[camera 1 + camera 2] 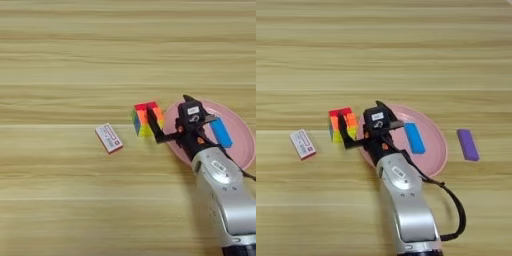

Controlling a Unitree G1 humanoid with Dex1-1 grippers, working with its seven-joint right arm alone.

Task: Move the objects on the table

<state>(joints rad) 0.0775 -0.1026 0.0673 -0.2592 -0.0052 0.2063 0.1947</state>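
Reaching for the cube (342, 125), mid-counter (381, 50) just off the plate's (438, 150) left rim; claw (358, 130) open, one finger alongside it. Blue block (414, 137) lay on plate. Next: straddle, close.

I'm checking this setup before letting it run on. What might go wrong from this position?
One black finger stands in front of the puzzle cube, so a poorly centred grip might push it toward the white-and-red box. The cube sits beside the pink plate's rim and may catch on it. The blue block on the plate may get knocked.
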